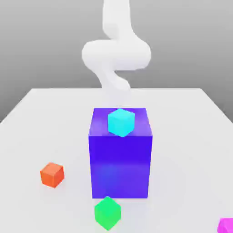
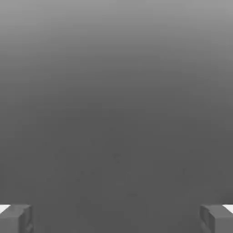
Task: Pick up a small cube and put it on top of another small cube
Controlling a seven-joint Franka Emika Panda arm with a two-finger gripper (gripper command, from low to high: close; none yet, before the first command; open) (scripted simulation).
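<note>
Exterior view, left to right: orange cube (image 1: 52, 174) sits alone on the white table (image 1: 32, 118), well apart from the table's left edge, open surface all round it. Green cube (image 1: 108, 213) is near the front edge, just in front of the big blue block (image 1: 120, 157), turned so a corner faces the camera. Cyan cube (image 1: 121, 122) rests on top of the blue block, near the top's front edge, also corner-on; no long axis on any cube. Magenta cube (image 1: 226, 225) is cut off at the bottom right corner. Right of the block the table is otherwise bare.

All cubes are matte, flat-coloured, sharp-edged. White arm (image 1: 116, 54) rises behind the block, smooth and rounded.

Gripper (image 2: 116, 218) in the hand view: grey fingers (image 2: 16, 218) spread fully apart, nothing between them, plain grey background ahead.
</note>
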